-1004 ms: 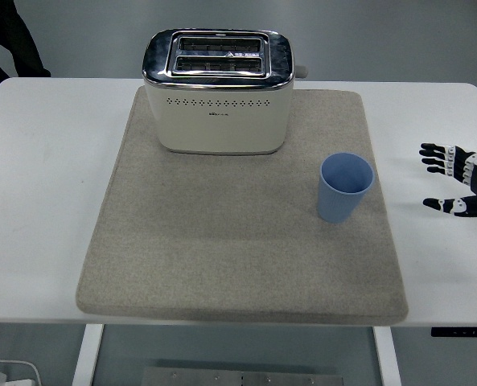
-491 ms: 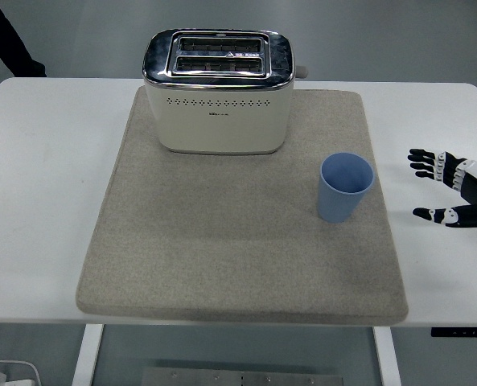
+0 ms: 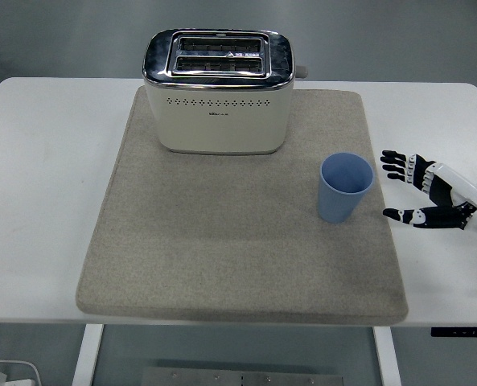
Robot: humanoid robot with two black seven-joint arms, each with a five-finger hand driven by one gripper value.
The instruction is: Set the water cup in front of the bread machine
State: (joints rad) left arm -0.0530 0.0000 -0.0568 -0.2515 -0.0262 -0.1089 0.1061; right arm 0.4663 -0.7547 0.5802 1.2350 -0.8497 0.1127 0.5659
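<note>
**A:** Start with your right hand [image 3: 428, 193]. Where is it?

**B:** At the right side of the frame, a little below mid-height. You have its black fingers [image 3: 395, 165] spread and the thumb set apart underneath, so the palm opens leftward. It grips nothing.

**A:** And what sits nearest to it?

**B:** Your light blue plastic water cup [image 3: 345, 187], just left of the fingertips and clear of them. It stands upright, mouth up, near the right edge of the coarse grey-beige rectangular mat [image 3: 222, 257].

**A:** Is the cup in front of the bread machine?

**B:** No. The cream-bodied bread machine with the chrome top and two slots [image 3: 219, 90] stands at the upper centre of the frame, on the mat's far strip. The cup is lower and off to its right, apart from it.

**A:** What carries all this?

**B:** The white table [image 3: 37, 185], which shows on either side of the mat.
</note>
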